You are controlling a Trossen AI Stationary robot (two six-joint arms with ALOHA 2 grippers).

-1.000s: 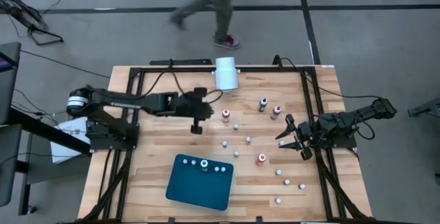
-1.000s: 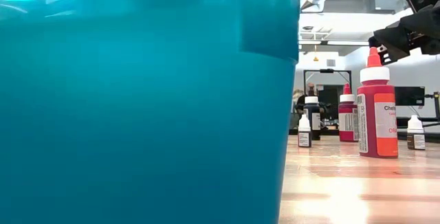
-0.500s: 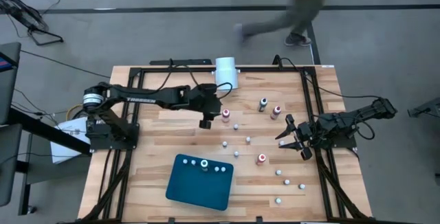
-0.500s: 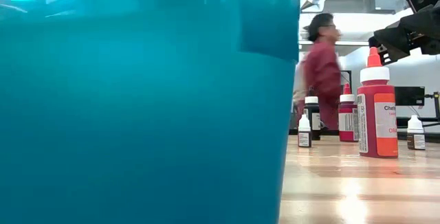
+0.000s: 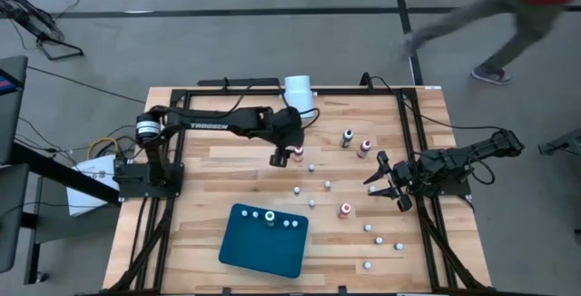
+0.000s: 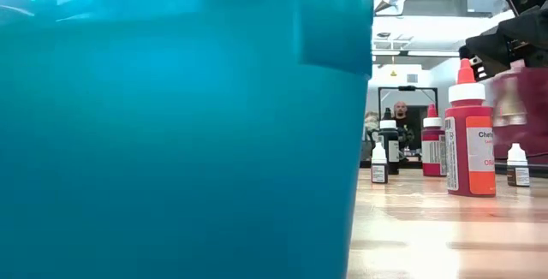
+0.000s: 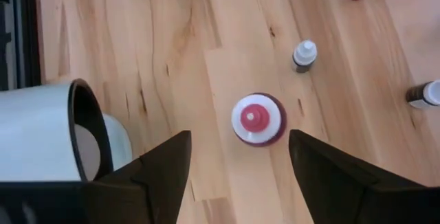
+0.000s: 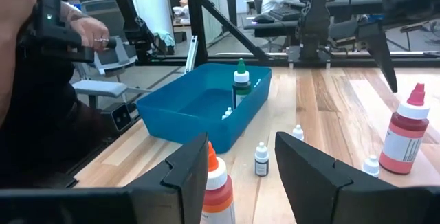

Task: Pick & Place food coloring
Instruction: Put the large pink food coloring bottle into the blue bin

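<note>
Overhead over the whole table (image 5: 209,160); low camera tight against the teal tray (image 6: 171,125).

In the low view the teal tray (image 6: 180,125) blocked the left two-thirds from us; a blurred person (image 5: 508,14) was cut off at the high view's upper right.

We see the tray (image 5: 238,251) near the table's (image 5: 195,196) front edge, bottles (image 5: 367,228) scattered to its right, and the cylinder (image 5: 299,93) at the back edge.

Both arms over table.
Left gripper (image 5: 280,158) reached toward centre, fingers spread; right gripper (image 5: 388,185) near right edge, fingers parted.
</note>
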